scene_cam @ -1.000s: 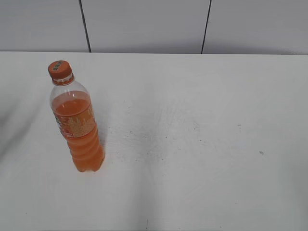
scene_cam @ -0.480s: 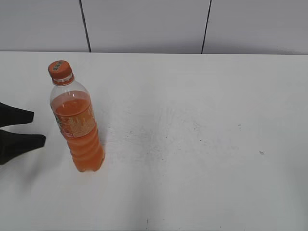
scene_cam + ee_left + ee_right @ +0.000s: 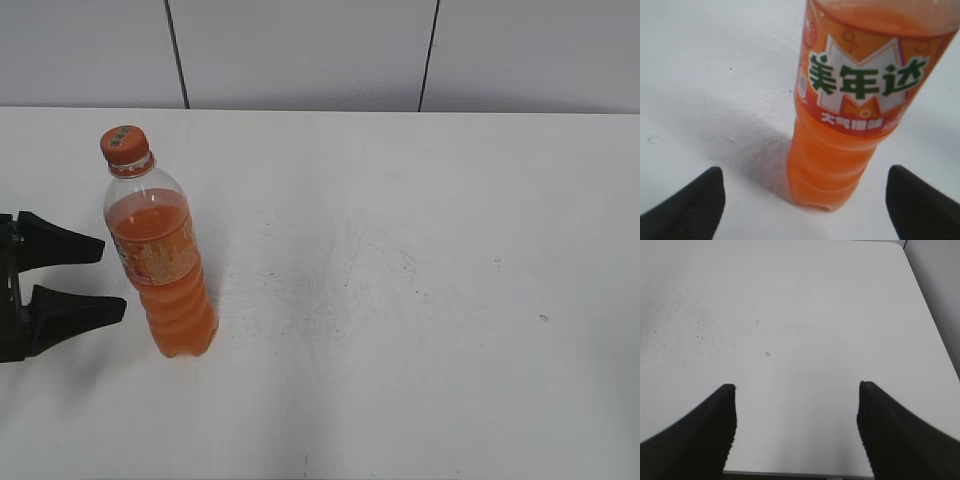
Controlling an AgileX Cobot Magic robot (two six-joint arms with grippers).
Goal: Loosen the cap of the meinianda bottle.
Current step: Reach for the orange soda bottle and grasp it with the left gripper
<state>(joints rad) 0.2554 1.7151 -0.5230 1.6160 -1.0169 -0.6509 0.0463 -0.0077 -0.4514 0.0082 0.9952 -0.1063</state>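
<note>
Upright on white table (image 3: pixel 400 300): capped (image 3: pixel 125 144) meinianda bottle (image 3: pixel 160 260); left gripper (image 3: pixel 112 278) spread wide beside it, right gripper (image 3: pixel 796 387) spread too.

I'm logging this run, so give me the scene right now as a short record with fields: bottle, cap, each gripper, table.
bottle: bottle upright on the table's left part, orange drink inside
cap: cap on the bottle's neck, untouched
left gripper: left gripper jaws open, left of the bottle, level with its body, not touching
right gripper: right gripper jaws open over bare table, holding nothing
table: table white, faintly scuffed
</note>
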